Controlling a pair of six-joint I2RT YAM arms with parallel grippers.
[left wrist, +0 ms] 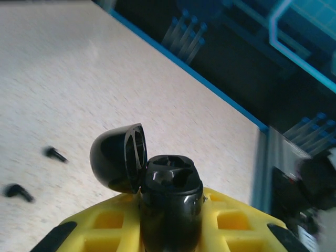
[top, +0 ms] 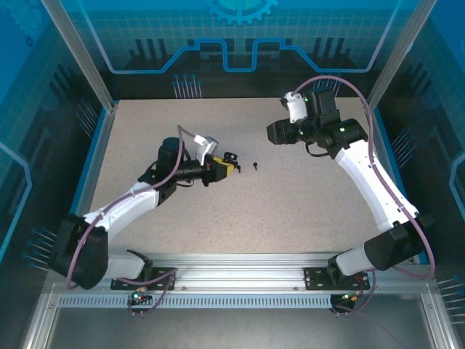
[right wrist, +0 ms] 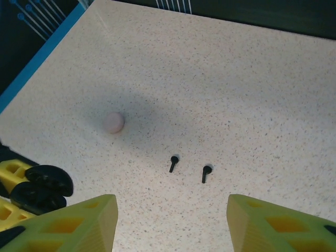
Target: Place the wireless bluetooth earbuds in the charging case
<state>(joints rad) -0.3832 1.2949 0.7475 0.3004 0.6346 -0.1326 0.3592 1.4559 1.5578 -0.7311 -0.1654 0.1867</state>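
Note:
My left gripper (left wrist: pixel 170 231) is shut on a black charging case (left wrist: pixel 170 189), which stands upright between the yellow fingers (left wrist: pixel 236 220). The case's lid (left wrist: pixel 118 157) hangs open to the left and its sockets look bare. Two black earbuds (left wrist: pixel 55 154) (left wrist: pixel 18 192) lie on the table to the left of it. From above, the case (top: pixel 231 157) is just left of the earbuds (top: pixel 256 165). My right gripper (right wrist: pixel 173 226) hangs open high above the table, with both earbuds (right wrist: pixel 174 163) (right wrist: pixel 206 172) lying beyond its fingertips (right wrist: pixel 100 215).
A small round pale pink spot of glare shows on the speckled table (top: pixel 290 211), beyond the earbuds in the right wrist view. A blue rim (left wrist: pixel 199 79) and dark walls bound the table. The left gripper with the black case (right wrist: pixel 42 189) sits at the lower left there.

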